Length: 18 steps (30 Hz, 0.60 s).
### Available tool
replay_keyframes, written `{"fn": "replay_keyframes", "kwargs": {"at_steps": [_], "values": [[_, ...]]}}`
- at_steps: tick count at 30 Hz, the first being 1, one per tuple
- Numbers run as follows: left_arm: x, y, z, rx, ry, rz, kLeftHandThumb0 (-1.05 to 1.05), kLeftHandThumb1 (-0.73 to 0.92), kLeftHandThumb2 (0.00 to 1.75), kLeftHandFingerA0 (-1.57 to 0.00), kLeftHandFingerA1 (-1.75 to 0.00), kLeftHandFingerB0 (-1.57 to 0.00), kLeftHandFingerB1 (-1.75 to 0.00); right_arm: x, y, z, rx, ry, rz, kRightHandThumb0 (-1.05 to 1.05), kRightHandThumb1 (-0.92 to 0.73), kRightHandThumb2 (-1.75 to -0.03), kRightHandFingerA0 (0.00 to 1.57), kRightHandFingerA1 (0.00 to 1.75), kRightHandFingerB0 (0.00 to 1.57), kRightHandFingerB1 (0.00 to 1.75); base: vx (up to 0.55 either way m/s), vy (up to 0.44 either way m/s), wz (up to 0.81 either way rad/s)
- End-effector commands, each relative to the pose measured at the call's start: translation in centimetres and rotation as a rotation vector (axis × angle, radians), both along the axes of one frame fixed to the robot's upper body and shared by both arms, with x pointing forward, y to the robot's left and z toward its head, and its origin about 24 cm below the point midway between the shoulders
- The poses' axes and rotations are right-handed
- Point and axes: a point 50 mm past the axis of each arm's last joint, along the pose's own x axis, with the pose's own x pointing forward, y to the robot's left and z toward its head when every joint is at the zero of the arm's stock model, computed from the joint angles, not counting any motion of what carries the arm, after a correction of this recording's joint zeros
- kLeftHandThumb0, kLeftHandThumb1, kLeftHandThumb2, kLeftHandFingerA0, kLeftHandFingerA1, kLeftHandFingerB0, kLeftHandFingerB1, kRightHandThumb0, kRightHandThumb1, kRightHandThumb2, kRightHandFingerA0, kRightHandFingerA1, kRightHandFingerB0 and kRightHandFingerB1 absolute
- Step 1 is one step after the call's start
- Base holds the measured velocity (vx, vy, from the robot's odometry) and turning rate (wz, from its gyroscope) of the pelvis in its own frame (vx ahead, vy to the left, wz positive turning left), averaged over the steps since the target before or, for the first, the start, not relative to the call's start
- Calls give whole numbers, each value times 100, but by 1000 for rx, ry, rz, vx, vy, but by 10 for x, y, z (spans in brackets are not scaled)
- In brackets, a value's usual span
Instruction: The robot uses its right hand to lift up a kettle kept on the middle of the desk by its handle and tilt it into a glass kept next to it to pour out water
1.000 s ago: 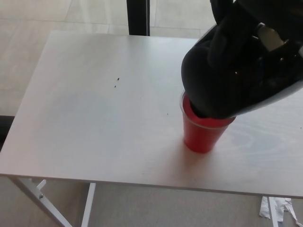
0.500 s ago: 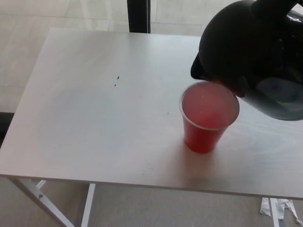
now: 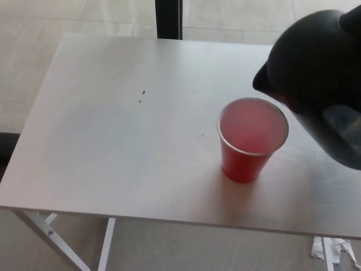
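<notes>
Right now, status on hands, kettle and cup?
Left hand not in view; right hand hidden. Black kettle raised right of red cup, spout near rim. Cup upright on table. Nothing in the way.

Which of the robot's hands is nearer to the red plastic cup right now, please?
Right, judging by the black kettle it carries, up-right of the red plastic cup. Neither hand itself is visible.

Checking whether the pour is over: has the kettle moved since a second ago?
Yes. The black kettle has pulled back to the picture's right, off the red cup, whose mouth it had covered and which has stayed put on the desk.
</notes>
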Motion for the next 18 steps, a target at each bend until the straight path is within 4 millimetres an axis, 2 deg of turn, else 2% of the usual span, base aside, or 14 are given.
{"fn": "replay_keyframes", "kwargs": {"at_steps": [1,2,4,6,7,8,9,11,12,13,14,15,17,18], "values": [[-5,2,-1,13,9,12,-105,59,136,-65,-58,-39,-84,-8,-9,-18,181,-38,-58,-22,-36,-115,100,159,86,139,0,0,0],[-5,2,-1,13,9,12,-105,59,136,-65,-58,-39,-84,-8,-9,-19,183,-38,-59,-22,-36,-115,100,159,86,139,0,0,0],[-4,2,-1,10,7,16,-105,59,136,-65,-60,-38,-86,-11,-10,-36,233,-23,-84,-21,-40,-102,105,146,86,107,0,0,0],[-4,2,0,11,8,19,-105,58,134,-65,-59,-38,-84,-12,-12,-54,395,-5,-109,-18,-46,-98,100,147,85,114,0,0,0],[-4,2,0,9,6,18,-105,57,135,-64,-59,-37,-85,-13,-12,-59,415,1,-116,-15,-48,-92,86,174,77,145,0,0,0],[-4,2,0,8,4,17,-105,57,135,-64,-59,-37,-85,-14,-13,-67,445,11,-128,-15,-48,-92,86,174,77,145,0,0,0],[-5,2,0,14,8,13,-105,77,99,-63,-60,-39,-84,-15,-13,-73,450,12,-134,-15,-48,-93,87,175,72,156,0,0,0],[-6,1,-3,2,5,12,-105,77,98,-61,-62,-37,-86,-18,-14,-84,541,41,-185,-19,-43,-104,93,175,77,157,0,0,0],[-7,1,-5,-8,-1,10,-105,77,98,-61,-62,-37,-86,-20,-14,-93,582,60,-211,-19,-43,-104,93,175,77,157,0,0,0],[-7,1,-5,-5,6,13,-105,59,136,-64,-59,-39,-86,-20,-14,-94,603,60,-223,-24,-53,-87,117,168,76,134,0,0,0],[-7,1,-5,0,17,18,-105,59,136,-64,-59,-39,-86,-20,-15,-96,634,61,-241,-24,-53,-87,117,168,76,134,0,0,0],[-8,1,-5,0,13,17,-105,59,136,-64,-59,-39,-86,-20,-14,-96,636,65,-252,-29,-59,-68,87,175,74,123,0,0,0],[-7,1,-4,1,6,20,-105,59,136,-64,-59,-38,-87,-20,-16,-93,673,55,-272,-24,-63,-72,92,172,75,117,0,0,0],[-7,2,-3,6,12,20,-105,60,135,-64,-58,-38,-86,-19,-18,-92,683,47,-275,-29,-50,-100,122,137,90,115,0,0,0]]}}
